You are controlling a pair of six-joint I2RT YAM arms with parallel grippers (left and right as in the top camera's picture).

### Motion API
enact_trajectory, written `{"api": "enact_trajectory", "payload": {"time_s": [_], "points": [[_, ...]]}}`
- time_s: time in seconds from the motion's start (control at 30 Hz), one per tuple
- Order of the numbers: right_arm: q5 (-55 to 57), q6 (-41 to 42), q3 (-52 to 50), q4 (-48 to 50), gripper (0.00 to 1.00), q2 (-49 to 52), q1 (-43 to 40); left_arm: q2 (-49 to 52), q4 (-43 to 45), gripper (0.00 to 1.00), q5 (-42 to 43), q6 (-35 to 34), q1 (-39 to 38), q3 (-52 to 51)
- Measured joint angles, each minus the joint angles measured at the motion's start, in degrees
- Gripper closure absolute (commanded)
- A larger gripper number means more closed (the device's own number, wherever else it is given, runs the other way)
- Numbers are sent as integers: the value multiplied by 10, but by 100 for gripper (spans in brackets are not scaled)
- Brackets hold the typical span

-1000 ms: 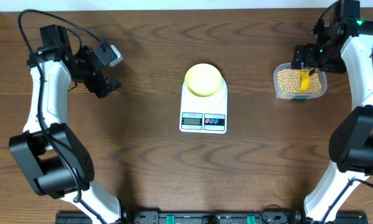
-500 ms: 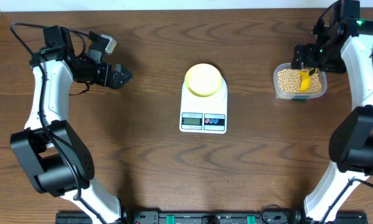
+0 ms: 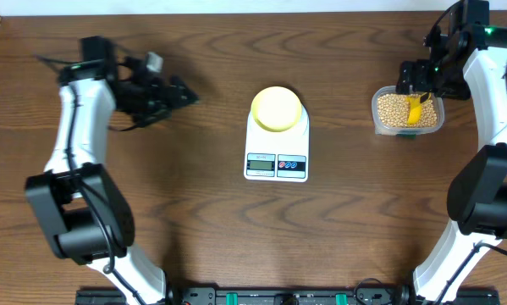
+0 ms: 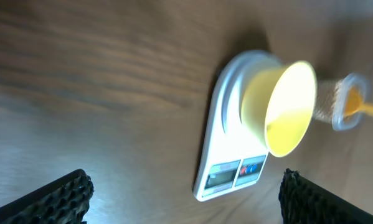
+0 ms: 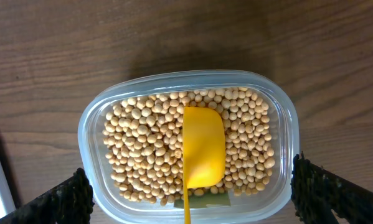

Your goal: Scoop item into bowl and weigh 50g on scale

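The pale-yellow bowl stands empty on the white scale at mid-table. Both show in the left wrist view, bowl on scale. The tan beans fill a clear tub at the right. A yellow scoop lies in them. My left gripper is open and empty, left of the scale, and points at it. My right gripper hovers over the tub, jaws open wide on either side of the scoop's handle. The scoop rests on the beans.
The clear tub sits well right of the scale. It also shows far off in the left wrist view. Bare wooden table lies between my left gripper and the scale. A white edge runs along the table's far side.
My left arm has swung right, toward the scale, and its gripper now faces the bowl. The right arm, tub and scoop have not moved.
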Motion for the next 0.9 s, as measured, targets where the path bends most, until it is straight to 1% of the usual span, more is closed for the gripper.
{"api": "enact_trajectory", "payload": {"time_s": [0.07,0.27,0.47,0.57,0.7,0.9], "points": [[0,0,0,0,1,0,0,0,-1,2,-41,-18,-44,0],[0,0,0,0,1,0,0,0,0,2,-178,-66,-214,0],[0,0,0,0,1,0,0,0,1,2,-268,-89,-329,0],[0,0,0,0,1,0,0,0,9,2,-297,-91,-366,-2],[0,0,0,0,1,0,0,0,25,2,-336,-91,-398,-11],[0,0,0,0,1,0,0,0,28,2,-368,-89,-410,-18]]}}
